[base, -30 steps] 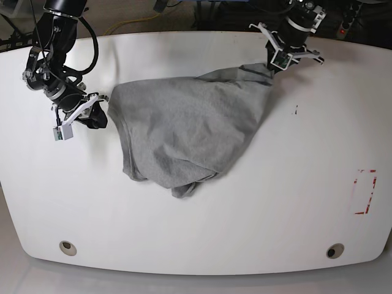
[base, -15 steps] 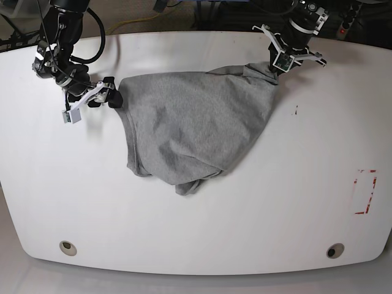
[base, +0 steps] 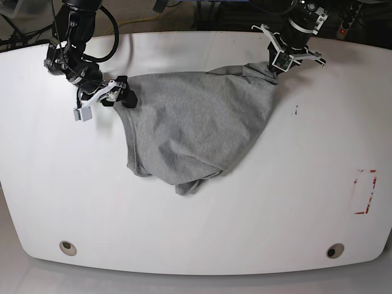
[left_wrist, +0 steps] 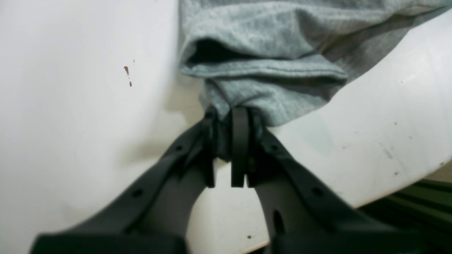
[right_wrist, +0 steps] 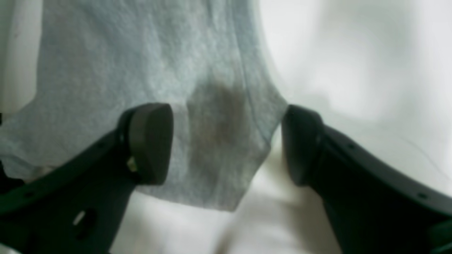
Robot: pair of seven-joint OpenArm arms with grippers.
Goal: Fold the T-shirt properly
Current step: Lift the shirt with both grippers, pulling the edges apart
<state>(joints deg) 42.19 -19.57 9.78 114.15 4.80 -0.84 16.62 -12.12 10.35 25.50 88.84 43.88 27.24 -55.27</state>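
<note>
Heather-grey cotton T-shirt [base: 196, 128] lies bunched on the white worktop [base: 275, 202]; left claw [left_wrist: 229, 123] pinches its corner, right claw [right_wrist: 226, 144] gapes wide around its opposite edge.

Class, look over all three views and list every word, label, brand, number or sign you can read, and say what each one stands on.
None can be read.
T-shirt: plain grey cloth shows in every view; no lettering is visible.
Table: a red dashed rectangle is marked near its edge, an outline only, without words.
Small dark mark on the table: too small to read.
</note>
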